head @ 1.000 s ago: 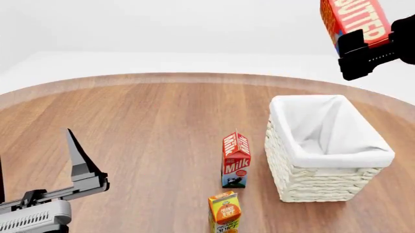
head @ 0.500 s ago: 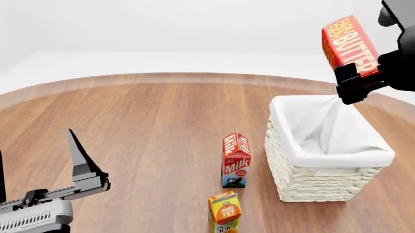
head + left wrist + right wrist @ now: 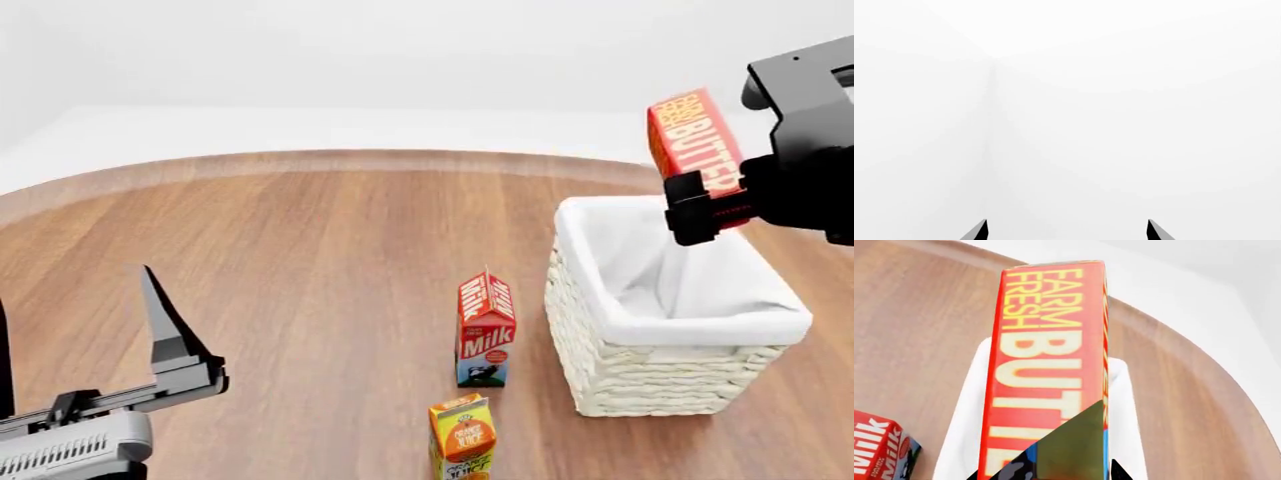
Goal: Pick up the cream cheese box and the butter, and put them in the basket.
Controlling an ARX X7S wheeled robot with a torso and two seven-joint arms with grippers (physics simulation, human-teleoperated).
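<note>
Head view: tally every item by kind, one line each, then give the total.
Cartons: 2, the milk carton and the orange juice carton
Boxes: 1, the butter, held in the right gripper
Baskets: 1, the basket
Total: 4

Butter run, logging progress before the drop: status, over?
Right gripper shut on butter, above basket. Left gripper open, empty. Cream cheese box not in view. Nothing blocking the basket.

Left claw: matte black, with long flat fingers tapering to sharp points, mounted on a black bracket above a light grey ribbed housing. Right claw: all black and blocky, with squared-off finger blocks and a boxy angular wrist body behind.
</note>
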